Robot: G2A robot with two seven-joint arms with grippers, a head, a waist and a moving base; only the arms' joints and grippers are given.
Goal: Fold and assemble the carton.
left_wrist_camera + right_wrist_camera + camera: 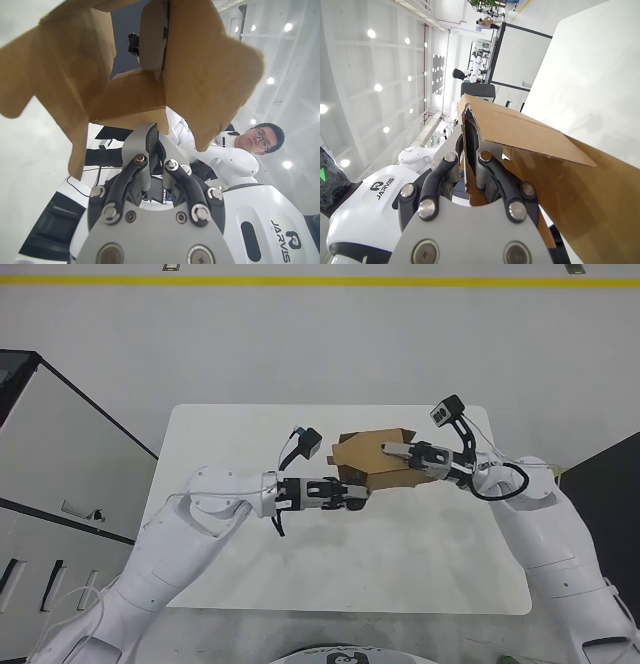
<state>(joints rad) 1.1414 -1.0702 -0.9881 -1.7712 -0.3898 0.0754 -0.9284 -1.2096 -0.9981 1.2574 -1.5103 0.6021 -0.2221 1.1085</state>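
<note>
Cardboard's pinched from both sides here. The left gripper (158, 141) is clamped on a corner of the carton (70, 75) along its near edge. The right gripper (470, 150) is squeezed tight on a panel at the carton's right side. The carton itself is half opened with flaps sticking out, hanging between the two grippers, up off the far middle of the white table (400, 564).
</note>
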